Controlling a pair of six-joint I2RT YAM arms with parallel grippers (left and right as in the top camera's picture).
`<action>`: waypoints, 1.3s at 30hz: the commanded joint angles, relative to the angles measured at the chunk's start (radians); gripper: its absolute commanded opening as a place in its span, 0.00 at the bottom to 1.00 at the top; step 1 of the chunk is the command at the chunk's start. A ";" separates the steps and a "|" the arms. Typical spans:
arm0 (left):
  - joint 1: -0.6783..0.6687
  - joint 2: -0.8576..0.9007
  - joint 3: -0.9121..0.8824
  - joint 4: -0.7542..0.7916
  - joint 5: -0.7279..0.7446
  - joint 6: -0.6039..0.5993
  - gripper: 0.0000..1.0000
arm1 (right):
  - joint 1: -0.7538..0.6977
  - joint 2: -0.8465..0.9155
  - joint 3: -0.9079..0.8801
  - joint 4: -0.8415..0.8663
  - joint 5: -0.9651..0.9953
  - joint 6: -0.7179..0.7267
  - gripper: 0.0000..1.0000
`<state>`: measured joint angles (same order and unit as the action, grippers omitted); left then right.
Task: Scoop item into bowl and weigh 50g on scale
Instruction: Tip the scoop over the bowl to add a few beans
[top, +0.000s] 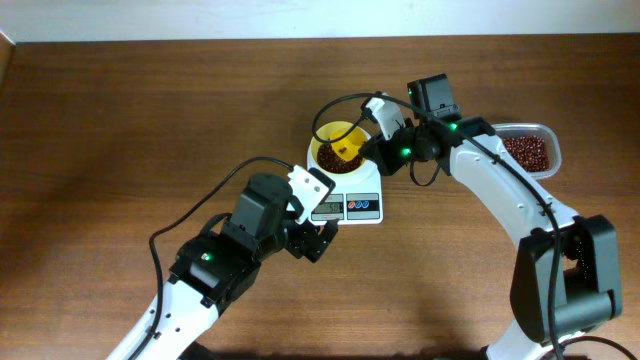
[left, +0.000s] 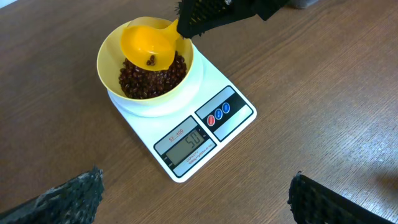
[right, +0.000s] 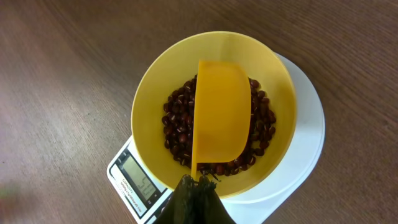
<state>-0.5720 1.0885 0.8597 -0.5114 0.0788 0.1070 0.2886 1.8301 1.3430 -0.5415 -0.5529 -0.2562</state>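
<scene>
At mid-worktop (top: 120, 110), a small white scale (top: 352, 188), and on its platform a pale yellow bowl (top: 322, 142), centred and upright. In the bowl, a loose heap of dark red-brown beans (left: 149, 78), covering the bottom and reaching partway up the wall.

Above the bowl, a yellow scoop (right: 222, 115), tilted, cup over the beans and handle running back toward the rim. Inside the cup, a couple of stray beans (plain from the left wrist view only).

Clamped shut on the scoop's handle, the right end effector (top: 375, 140), reaching in from the bowl's right side; dark fingers (right: 194, 202) pinched together at the handle's end. Behind that arm, near the worktop's right edge and well apart from the scale, a clear plastic tub (top: 545, 135) with more beans inside.

In front of the scale, the left end effector (top: 322, 212), spread wide and gripping nothing, its padded fingertips (left: 68, 199) at the bottom corners of its own camera view, off the scale and the bowl.

On the scale's front face, a grey display (left: 188, 142) with digits that look like a five and a zero, and just beside it a red button (left: 212, 119) and two blue buttons (left: 225, 107), side by side.
</scene>
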 joint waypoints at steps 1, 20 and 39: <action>-0.002 0.000 -0.008 0.002 0.004 -0.013 0.99 | -0.003 0.011 0.027 0.000 -0.044 0.011 0.04; -0.002 0.000 -0.008 0.002 0.004 -0.013 0.99 | -0.003 -0.046 0.034 -0.035 -0.072 0.030 0.04; -0.002 0.000 -0.008 0.002 0.004 -0.013 0.99 | 0.000 -0.033 0.033 -0.027 0.090 -0.236 0.04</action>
<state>-0.5720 1.0885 0.8597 -0.5114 0.0788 0.1070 0.2886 1.8225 1.3556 -0.5713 -0.4698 -0.4580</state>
